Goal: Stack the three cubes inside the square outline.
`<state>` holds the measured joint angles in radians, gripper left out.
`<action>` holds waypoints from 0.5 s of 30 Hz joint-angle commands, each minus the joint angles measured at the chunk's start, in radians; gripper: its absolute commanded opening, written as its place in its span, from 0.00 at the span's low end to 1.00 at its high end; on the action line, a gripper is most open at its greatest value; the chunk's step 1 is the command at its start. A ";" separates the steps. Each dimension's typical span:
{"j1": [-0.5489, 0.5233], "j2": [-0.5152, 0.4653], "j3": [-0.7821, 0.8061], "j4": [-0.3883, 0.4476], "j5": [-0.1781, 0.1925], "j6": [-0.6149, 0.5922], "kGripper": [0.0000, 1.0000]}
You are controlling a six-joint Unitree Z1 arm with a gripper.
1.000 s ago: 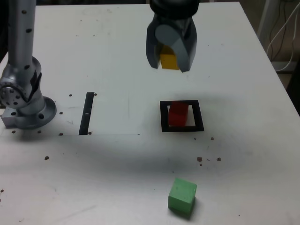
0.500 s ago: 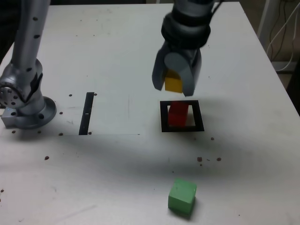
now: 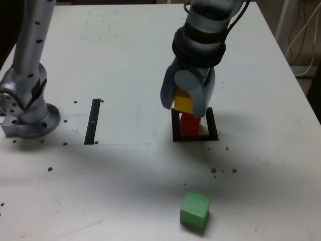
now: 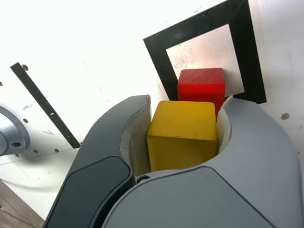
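Yellow cube (image 4: pixel 183 130), gripped on 2 opposite sides by the fingers of the gripper (image 3: pixel 186 111), near the red cube (image 3: pixel 190 124), which sits inside the square outline (image 3: pixel 212 125). Green cube (image 3: pixel 195 210) lies apart, nearest the exterior view's bottom edge. The cubes look light, stiff and sturdy, their smooth faces perhaps slippery; best held mid-height by 2 flat opposite sides.
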<state>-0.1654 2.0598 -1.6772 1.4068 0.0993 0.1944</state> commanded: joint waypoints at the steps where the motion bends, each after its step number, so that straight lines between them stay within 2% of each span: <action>1: -0.002 0.005 0.012 -0.011 -0.005 -0.003 0.01; 15: -0.008 0.034 0.026 -0.071 -0.025 0.000 0.05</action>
<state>-0.1710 2.0843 -1.6507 1.3398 0.0760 0.1942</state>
